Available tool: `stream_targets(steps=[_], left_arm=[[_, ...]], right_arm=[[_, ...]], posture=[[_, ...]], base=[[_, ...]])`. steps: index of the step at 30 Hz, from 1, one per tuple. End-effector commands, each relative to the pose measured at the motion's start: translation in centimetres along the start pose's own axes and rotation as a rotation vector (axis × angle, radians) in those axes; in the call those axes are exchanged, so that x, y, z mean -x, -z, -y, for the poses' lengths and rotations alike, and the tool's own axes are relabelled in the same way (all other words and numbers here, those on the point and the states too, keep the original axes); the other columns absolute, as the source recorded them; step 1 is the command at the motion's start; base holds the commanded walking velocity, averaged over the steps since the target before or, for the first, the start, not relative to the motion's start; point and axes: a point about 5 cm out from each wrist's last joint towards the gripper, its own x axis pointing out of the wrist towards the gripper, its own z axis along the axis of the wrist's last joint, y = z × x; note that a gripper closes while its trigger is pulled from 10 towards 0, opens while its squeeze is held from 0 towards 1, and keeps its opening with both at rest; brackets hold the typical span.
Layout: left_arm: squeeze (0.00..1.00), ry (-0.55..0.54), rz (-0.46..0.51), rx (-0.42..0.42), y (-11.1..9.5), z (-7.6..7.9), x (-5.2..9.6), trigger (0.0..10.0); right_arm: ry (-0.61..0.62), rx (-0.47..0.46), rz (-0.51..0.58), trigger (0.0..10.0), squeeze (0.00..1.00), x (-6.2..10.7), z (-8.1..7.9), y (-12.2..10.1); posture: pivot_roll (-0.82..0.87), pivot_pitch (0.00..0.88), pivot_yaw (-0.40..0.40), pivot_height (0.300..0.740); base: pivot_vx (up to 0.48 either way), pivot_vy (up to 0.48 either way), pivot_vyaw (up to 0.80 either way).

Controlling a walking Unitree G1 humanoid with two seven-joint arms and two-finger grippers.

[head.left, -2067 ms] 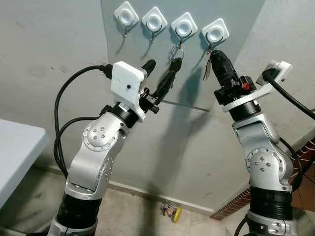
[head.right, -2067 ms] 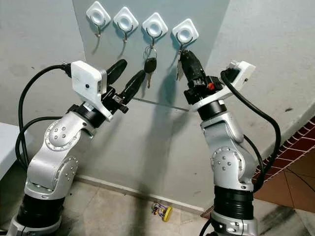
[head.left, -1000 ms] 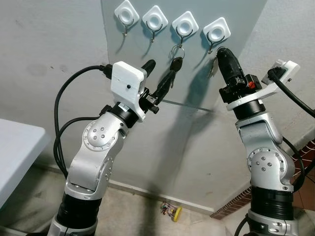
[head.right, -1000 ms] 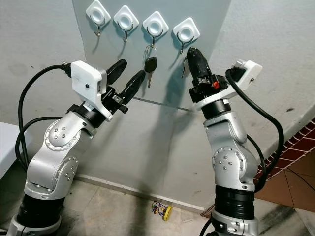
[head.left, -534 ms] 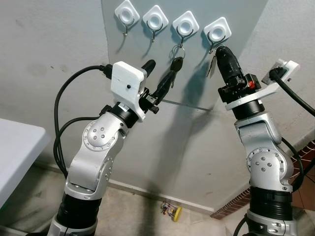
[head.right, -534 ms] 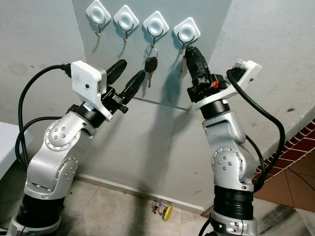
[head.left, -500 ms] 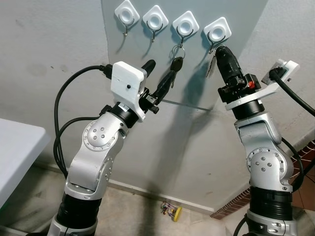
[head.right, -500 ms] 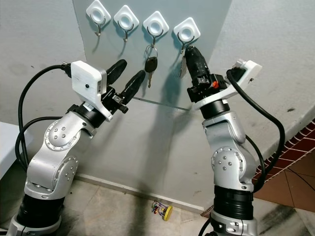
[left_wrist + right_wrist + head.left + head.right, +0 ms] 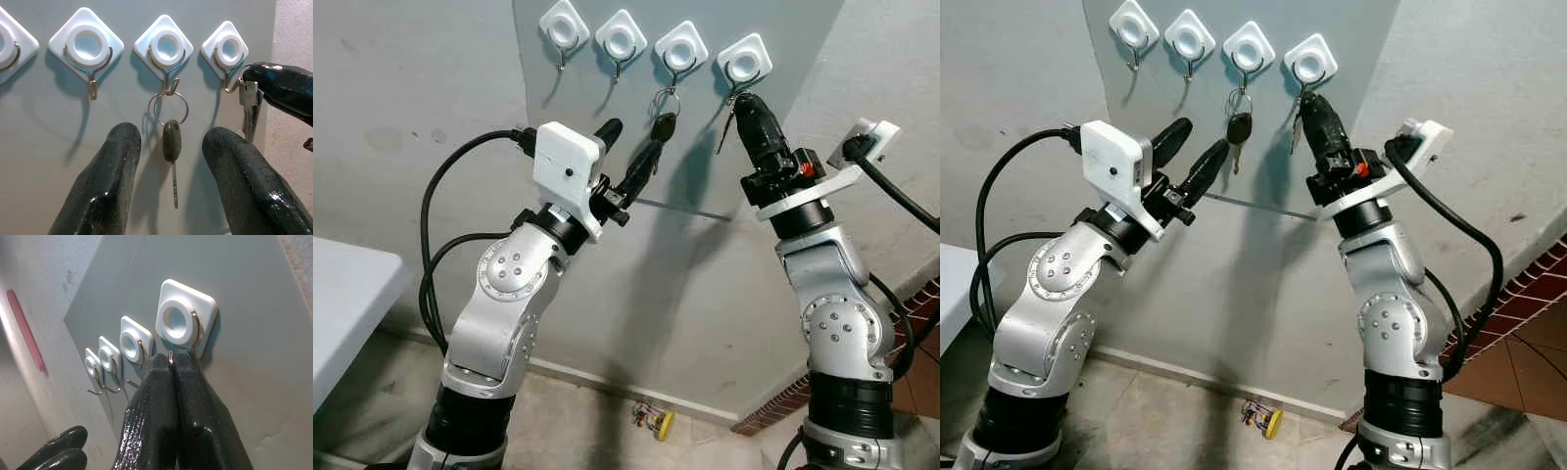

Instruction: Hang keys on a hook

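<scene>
Right gripper [image 9: 737,101]: just under the rightmost hook [image 9: 745,62]; fingers pressed together on the ring of a silver key bunch [image 9: 248,105], ring at the hook's wire, keys dangling below. Left gripper [image 9: 1197,147]: fingers spread wide, holding nothing, aimed at the black-headed key [image 9: 171,142]. Hooks: four, white, in one row on a grey panel [image 9: 1263,245]. Key sets: two, the black one hanging on the third hook [image 9: 166,49], beside the gripped bunch
</scene>
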Motion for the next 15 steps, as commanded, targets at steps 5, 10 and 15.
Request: stream_targets(steps=[5,10,15], left_arm=[[0.00,0.004,0.009,-0.014,-0.49,0.06,0.13,10.0],[0.00,0.006,0.009,-0.012,-0.48,0.10,0.10,10.0],[0.00,0.006,0.010,-0.013,-0.53,0.06,0.07,10.0]], right_arm=[[-0.010,0.012,0.022,10.0,0.00,-0.07,-0.30,-0.50],[-0.006,0.003,0.023,10.0,0.00,-0.09,-0.20,-0.55],[0.020,-0.029,0.023,10.0,0.00,-0.14,0.09,-0.49]], posture=[[0.06,0.080,-0.063,0.740],[0.06,0.080,-0.063,0.740],[0.06,0.078,-0.063,0.740]], base=[[0.000,0.000,0.00],[0.000,0.000,0.00],[0.000,0.000,0.00]])
